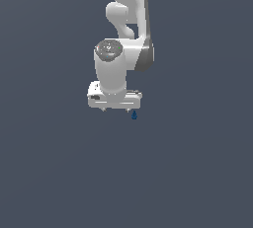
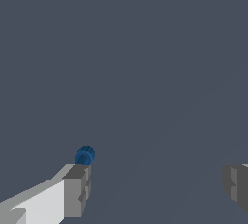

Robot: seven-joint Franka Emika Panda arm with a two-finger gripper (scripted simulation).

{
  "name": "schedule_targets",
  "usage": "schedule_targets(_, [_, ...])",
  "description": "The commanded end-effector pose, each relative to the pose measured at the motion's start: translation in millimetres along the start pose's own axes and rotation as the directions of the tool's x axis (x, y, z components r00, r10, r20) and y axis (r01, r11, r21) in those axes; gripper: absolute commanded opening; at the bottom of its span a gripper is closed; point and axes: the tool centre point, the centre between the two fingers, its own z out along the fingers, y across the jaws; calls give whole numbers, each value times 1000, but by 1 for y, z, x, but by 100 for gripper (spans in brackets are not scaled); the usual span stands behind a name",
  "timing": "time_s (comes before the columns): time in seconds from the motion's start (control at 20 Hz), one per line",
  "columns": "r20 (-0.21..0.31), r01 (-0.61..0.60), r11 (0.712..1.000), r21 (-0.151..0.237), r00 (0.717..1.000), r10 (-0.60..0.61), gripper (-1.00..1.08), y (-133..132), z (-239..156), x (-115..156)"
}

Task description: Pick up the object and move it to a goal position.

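The gripper [image 1: 115, 108] hangs from the white arm [image 1: 123, 34] with its jaws spread wide and nothing between them; in the wrist view the two fingertips [image 2: 77, 189] stand far apart, one at each side of the frame. The object [image 1: 134, 115], a tiny dark-blue teardrop-shaped blob, sits just below the gripper's end on the exterior view's right, and in the wrist view the object [image 2: 85, 155] shows just past the tip of one finger, outside the gap, not between the pads. Whether it touches that finger cannot be told, nor whether it rests on the plain grey worktop [image 1: 197, 172]. Judging by its size against the gripper, it should be very light, so weight is no concern; the trouble is that so small and rounded a body could slip or be nudged away by a fingertip. Its stiffness cannot be read from the renders. The surest hold would likely be across its fattest part, with the gripper first shifted sideways so the object lies centred between the pads, then lowered.
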Motion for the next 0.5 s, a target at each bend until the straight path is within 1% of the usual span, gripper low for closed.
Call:
schedule_targets(0.0, [1,2,1000,0,1000,-2,100,0,0,0])
schedule_targets(0.25, [-1,7,1000,0,1000,-7,100,-2,2,-1])
schedule_targets(0.45, [-6,28,1000,-1,1000,-28,100,-11,8,-5])
